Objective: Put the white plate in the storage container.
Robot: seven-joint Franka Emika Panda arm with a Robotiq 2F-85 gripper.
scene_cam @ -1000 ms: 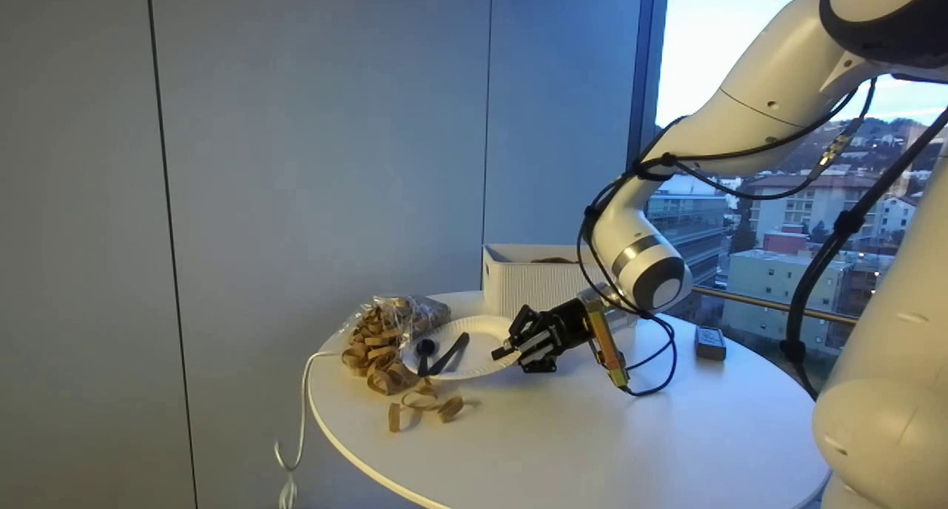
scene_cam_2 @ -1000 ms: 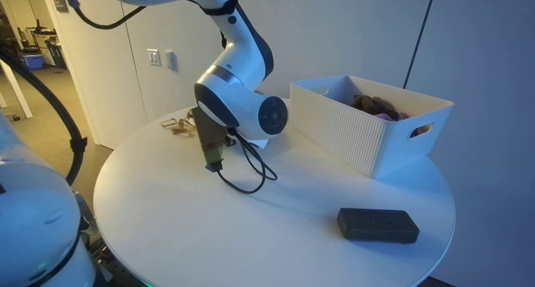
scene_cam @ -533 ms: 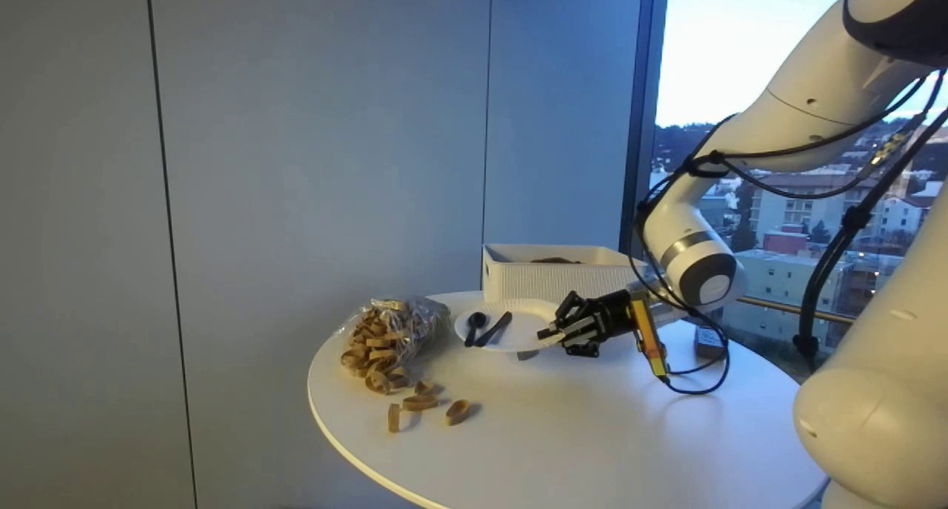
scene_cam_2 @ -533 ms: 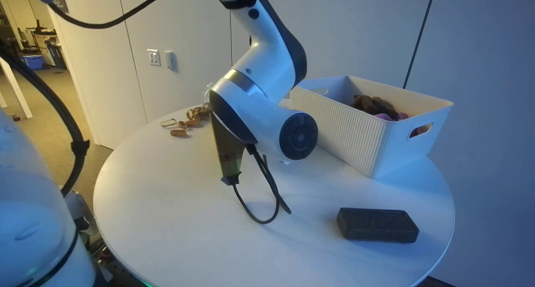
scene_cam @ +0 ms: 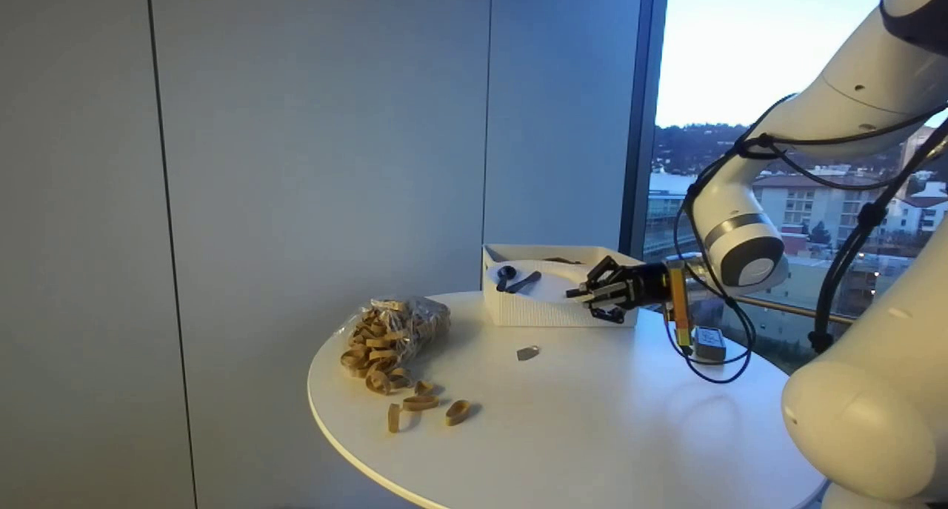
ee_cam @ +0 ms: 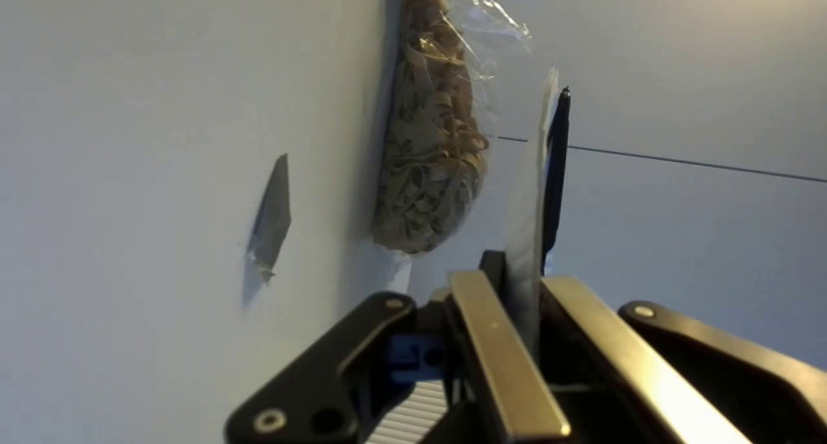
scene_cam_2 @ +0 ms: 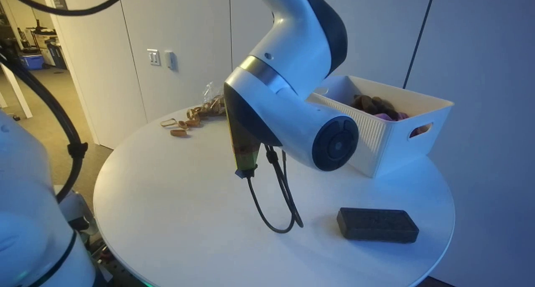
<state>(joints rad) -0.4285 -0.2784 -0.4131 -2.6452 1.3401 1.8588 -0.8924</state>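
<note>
The white plate (scene_cam: 555, 279) is held above the table in front of the storage container (scene_cam: 563, 315). A black spoon (scene_cam: 505, 273) and a black knife (scene_cam: 524, 282) lie on it. My gripper (scene_cam: 580, 294) is shut on the plate's rim. In the wrist view, the plate (ee_cam: 537, 179) is edge-on between the jaws of the gripper (ee_cam: 519, 281), with a dark utensil (ee_cam: 557, 172) on its face. The container (scene_cam_2: 376, 130) is white and ribbed, with dark and purple things (scene_cam_2: 378, 107) inside. The arm hides plate and gripper in that exterior view.
A clear bag of tan pieces (scene_cam: 400, 335) lies on the table, with loose tan loops (scene_cam: 458, 412) beside it. A small grey flat piece (scene_cam: 527, 353) lies in front of the container. A dark block (scene_cam_2: 378, 225) lies near the table edge.
My gripper has carried the plate away from the bag and raised it to the height of the container's upper wall. The spoon and knife moved with it. The grey flat piece is now uncovered.
</note>
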